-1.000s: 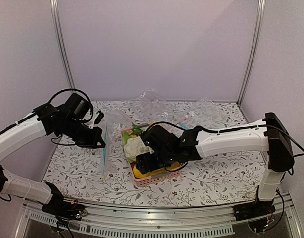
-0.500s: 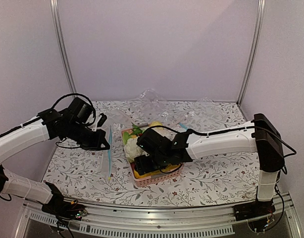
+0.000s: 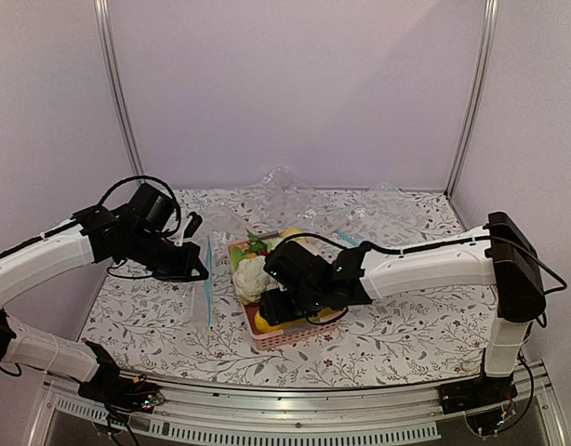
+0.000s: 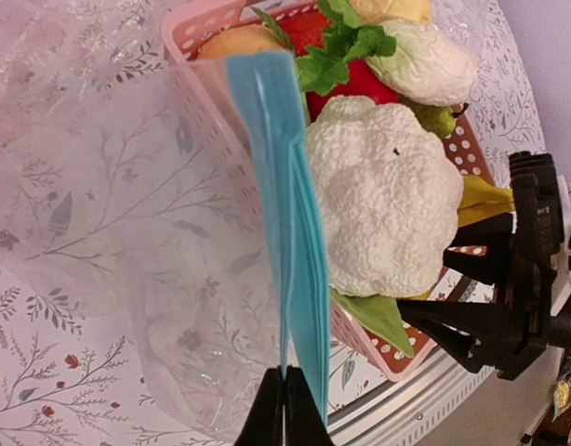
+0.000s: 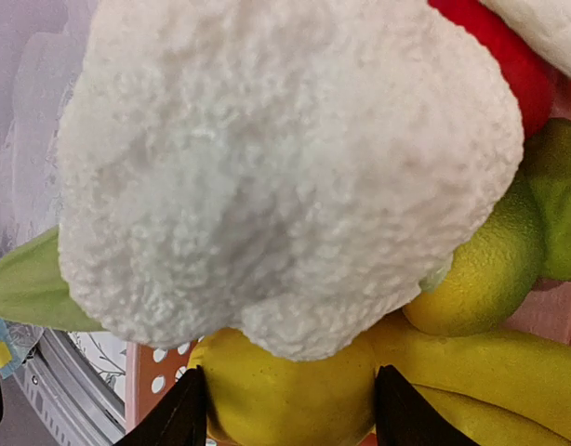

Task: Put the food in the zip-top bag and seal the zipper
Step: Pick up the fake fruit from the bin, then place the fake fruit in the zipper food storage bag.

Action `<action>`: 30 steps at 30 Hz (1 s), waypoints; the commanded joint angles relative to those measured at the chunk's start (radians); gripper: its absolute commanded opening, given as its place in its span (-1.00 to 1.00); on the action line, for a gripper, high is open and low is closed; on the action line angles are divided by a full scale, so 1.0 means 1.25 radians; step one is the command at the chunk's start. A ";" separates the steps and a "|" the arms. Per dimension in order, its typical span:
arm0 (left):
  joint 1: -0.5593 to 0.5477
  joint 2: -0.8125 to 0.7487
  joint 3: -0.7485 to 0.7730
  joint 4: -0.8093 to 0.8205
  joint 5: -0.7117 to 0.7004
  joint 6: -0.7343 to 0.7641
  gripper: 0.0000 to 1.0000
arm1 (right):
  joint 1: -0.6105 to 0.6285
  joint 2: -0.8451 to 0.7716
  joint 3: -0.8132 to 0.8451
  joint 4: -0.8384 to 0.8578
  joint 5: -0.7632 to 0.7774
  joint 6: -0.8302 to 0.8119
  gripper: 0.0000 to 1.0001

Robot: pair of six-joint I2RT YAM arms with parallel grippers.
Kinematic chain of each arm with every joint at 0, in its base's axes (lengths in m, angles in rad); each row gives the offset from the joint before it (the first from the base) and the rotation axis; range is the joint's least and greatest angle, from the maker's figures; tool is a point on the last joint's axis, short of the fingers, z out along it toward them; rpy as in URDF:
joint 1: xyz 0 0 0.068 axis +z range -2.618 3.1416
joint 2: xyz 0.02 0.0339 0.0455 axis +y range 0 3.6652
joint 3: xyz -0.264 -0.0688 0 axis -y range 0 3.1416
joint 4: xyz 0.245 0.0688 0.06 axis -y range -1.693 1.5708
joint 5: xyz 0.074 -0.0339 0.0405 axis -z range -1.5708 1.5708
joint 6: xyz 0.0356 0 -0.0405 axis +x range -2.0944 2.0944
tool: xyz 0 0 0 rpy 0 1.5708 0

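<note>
- The left gripper is pinched shut partway along the light-blue zipper strip, with no gap between the fingertips.
- The transparent plastic zip-top bag hangs from that strip over the floral-patterned table, just beside the left wall of the pink perforated plastic basket.
- In the top view, the strip runs nearly upright between the left gripper and the basket.
- The white textured cauliflower lies in the basket's left part and covers most of the contents.
- The food lies in the basket: the white oblong piece at the far end, with the yellow-green lemon-like fruit and the green fruit beside the cauliflower.
- The right gripper sits low in the near end of the basket, below the cauliflower.
- Its jaws stand apart, one finger on each side of a smooth yellow piece. Whether they press on it cannot be told.
</note>
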 commanded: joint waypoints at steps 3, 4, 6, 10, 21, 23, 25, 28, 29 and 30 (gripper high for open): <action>-0.009 -0.001 -0.009 0.032 0.013 0.012 -1.00 | 0.004 -0.118 -0.038 0.007 0.055 -0.013 -0.01; -0.009 0.001 -0.009 0.037 0.017 0.011 -1.00 | 0.004 -0.129 -0.041 0.007 0.057 -0.016 -0.01; -0.009 0.004 -0.006 0.039 0.023 0.011 -1.00 | 0.005 -0.150 -0.049 0.007 0.062 -0.014 -0.01; -0.008 0.001 -0.003 0.041 0.034 0.014 -1.00 | 0.005 -0.197 -0.058 0.004 0.076 -0.014 -0.01; -0.009 0.009 0.002 0.080 0.132 0.013 -1.00 | 0.005 -0.303 -0.010 0.014 0.090 -0.071 -0.02; -0.009 0.018 0.004 0.090 0.141 0.012 -1.00 | 0.005 -0.311 -0.002 0.030 0.084 -0.077 -0.03; -0.009 0.030 0.007 0.099 0.147 0.012 -1.00 | 0.004 -0.314 0.002 0.054 0.075 -0.080 -0.03; -0.009 0.042 0.009 0.121 0.169 0.005 -1.00 | 0.005 -0.305 0.012 0.102 0.042 -0.080 -0.03; -0.009 0.045 0.008 0.129 0.175 0.002 -1.00 | 0.006 -0.300 0.018 0.118 0.026 -0.080 -0.03; -0.010 0.045 0.006 0.138 0.181 -0.002 -1.00 | 0.006 -0.289 0.024 0.132 0.012 -0.080 -0.03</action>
